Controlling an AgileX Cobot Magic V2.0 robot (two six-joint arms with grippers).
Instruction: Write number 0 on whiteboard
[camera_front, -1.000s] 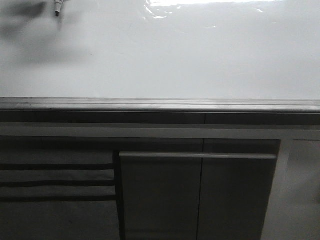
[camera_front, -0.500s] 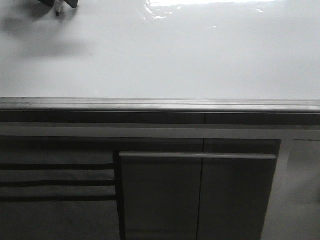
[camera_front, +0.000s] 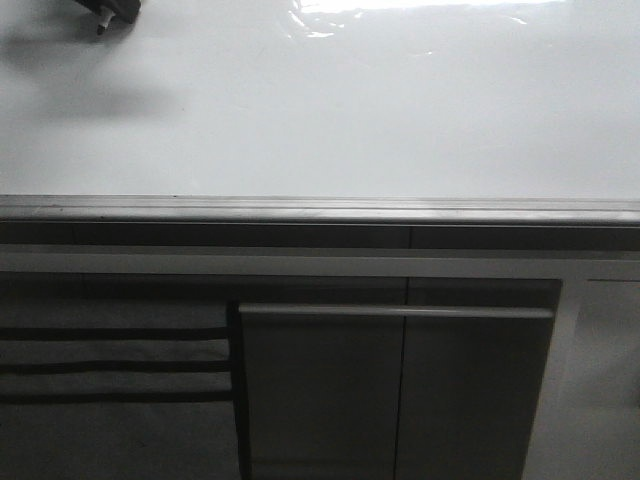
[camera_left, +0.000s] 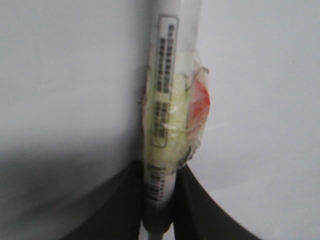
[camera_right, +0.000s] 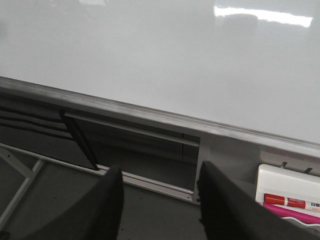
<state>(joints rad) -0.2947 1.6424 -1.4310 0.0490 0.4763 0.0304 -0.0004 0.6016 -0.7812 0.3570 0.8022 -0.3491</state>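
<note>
Left gripper (camera_left: 159, 200) fingers clamp one taped marker (camera_left: 170, 100) near the whiteboard (camera_front: 350, 110); right gripper (camera_right: 157, 200) spread, holding nothing; white tray (camera_right: 290, 187) holds one red marker (camera_right: 292, 201).

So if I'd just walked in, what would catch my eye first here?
Probably the big glossy whiteboard filling the upper half of the front view, blank, with glare along its top. Next, the marker wrapped in yellowish tape, clamped in the left gripper, its tip near the board's top left corner. By the right gripper, red and pink pens sit in a white holder.
</note>
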